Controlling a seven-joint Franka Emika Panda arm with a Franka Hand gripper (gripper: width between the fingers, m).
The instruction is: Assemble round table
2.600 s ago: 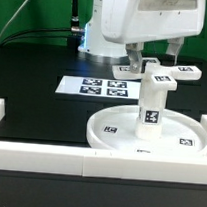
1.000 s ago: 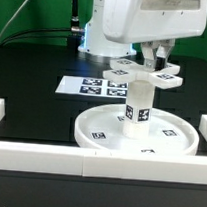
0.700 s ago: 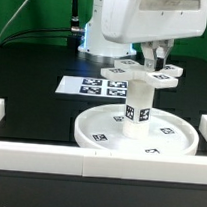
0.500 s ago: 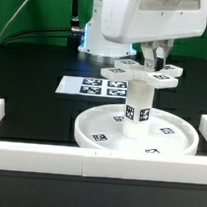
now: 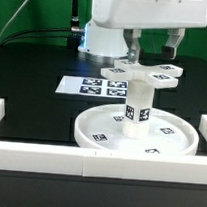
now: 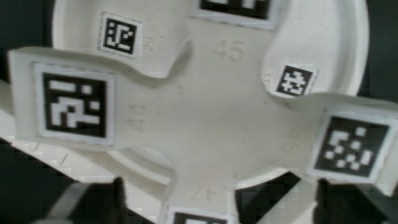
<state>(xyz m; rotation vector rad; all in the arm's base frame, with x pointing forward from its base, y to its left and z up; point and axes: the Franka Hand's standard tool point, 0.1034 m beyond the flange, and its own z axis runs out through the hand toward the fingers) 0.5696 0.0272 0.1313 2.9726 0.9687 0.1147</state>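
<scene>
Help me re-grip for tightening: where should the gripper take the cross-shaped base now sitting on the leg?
Probably from straight above, pinching one flat arm of the cross-shaped base across its sides. It lies level atop the upright leg, and the open gripper already hangs over it.

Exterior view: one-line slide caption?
White cross-shaped base atop short cylinder leg on rimmed round disc; gripper above, jaws open.

Cross-shaped base [image 6: 160, 140] — above round disc [image 6: 214, 40]

A: The exterior view sat above the table, looking down at a slant, facing the arm across the disc [image 5: 139, 137] at moderate range.

B: The wrist view looked straight down, close. Both showed the base [image 5: 140, 73] [image 6: 169, 130] over that disc [image 6: 214, 60].
</scene>
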